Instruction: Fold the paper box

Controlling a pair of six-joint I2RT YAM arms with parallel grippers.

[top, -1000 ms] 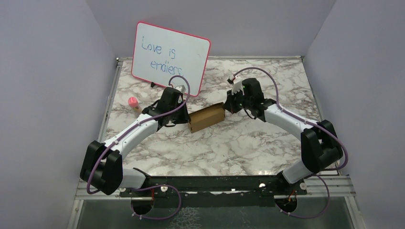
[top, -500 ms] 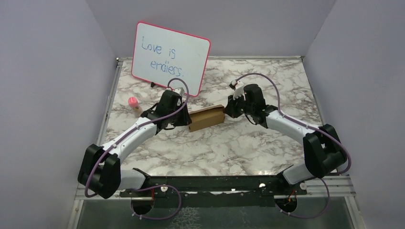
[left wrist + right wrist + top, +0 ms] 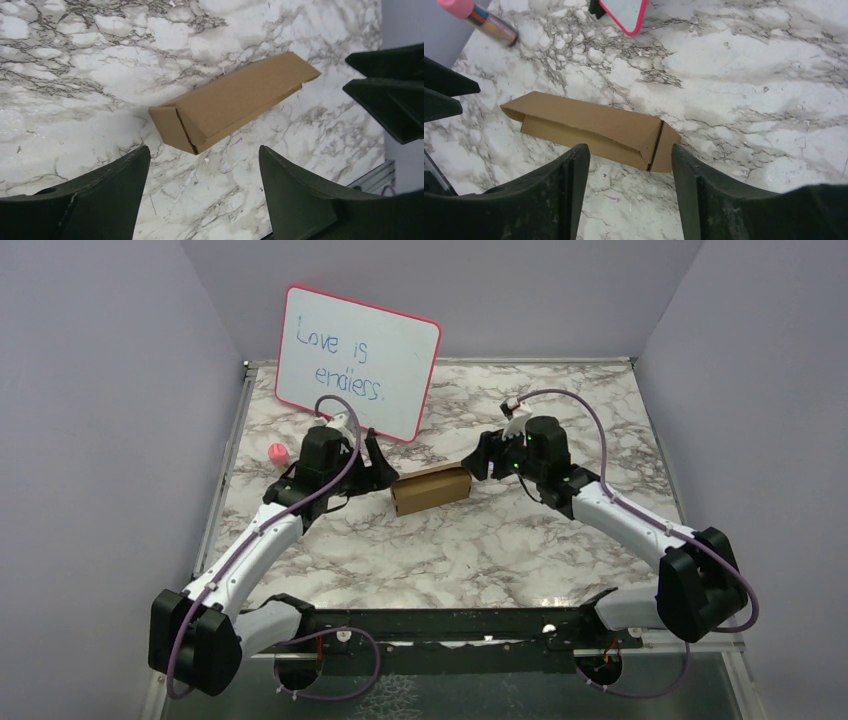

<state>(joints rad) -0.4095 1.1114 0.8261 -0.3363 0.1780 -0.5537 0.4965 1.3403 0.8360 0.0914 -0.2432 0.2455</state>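
Brown, one paper box lies between two spread end effectors.

The paper box is plain, unmarked brown cardboard, folded up into a long, narrow rectangular box. It lies flat on the marble table, a little toward 12 o'clock from the table's middle, its long axis running roughly from 8 o'clock to 2 o'clock in the overhead view. Both wrist views show an end flap folded shut with a visible seam.
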